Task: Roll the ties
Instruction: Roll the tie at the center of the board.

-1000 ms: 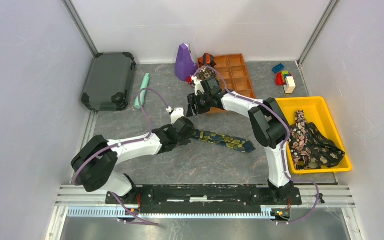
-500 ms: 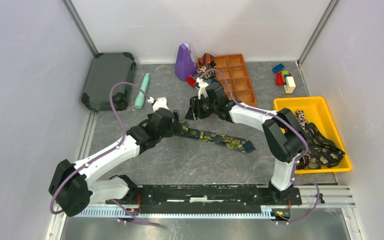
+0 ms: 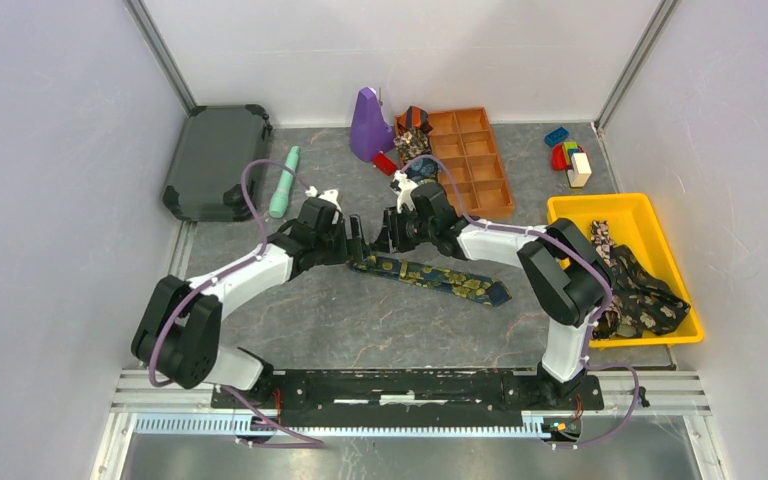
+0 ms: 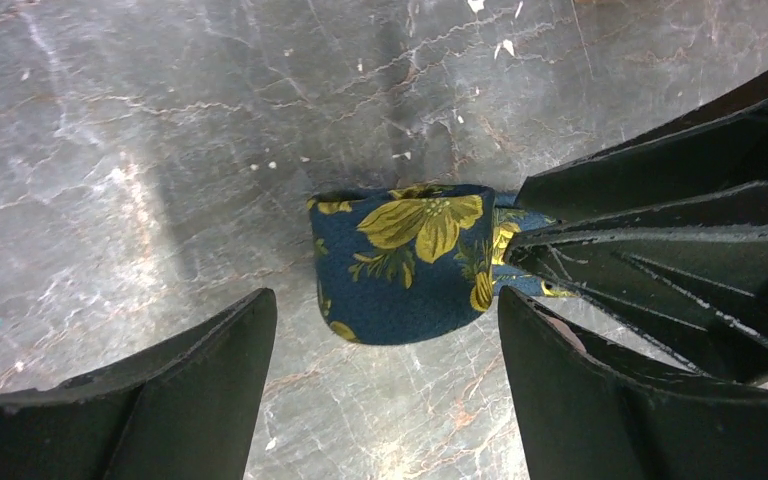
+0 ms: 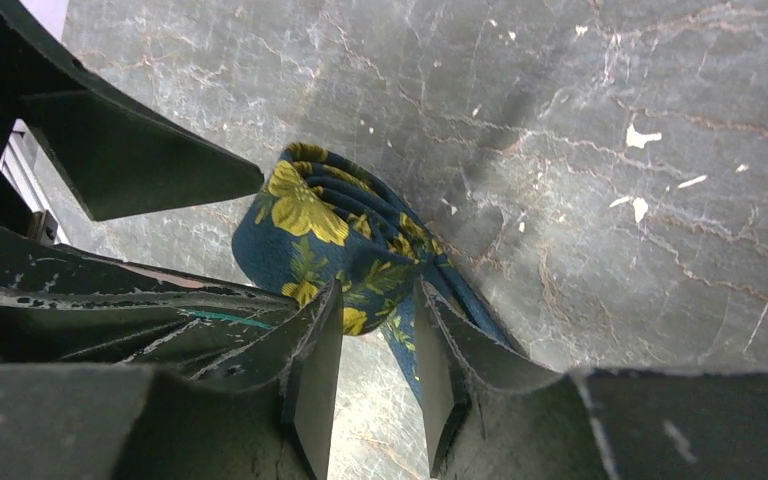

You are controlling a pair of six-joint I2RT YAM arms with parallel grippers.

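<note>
Lying diagonally, tie (image 3: 440,279), tip rightward, left claw (image 4: 384,300) agape, right claw (image 5: 378,296) closing near it.

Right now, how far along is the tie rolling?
Done, apparently: a rolled tie at the orange tray. In hand: the navy-gold tie has its end coiled; the left pincer is open around it, the right pincer is closing beside it. Left: loose ties in the yellow bin.
</note>
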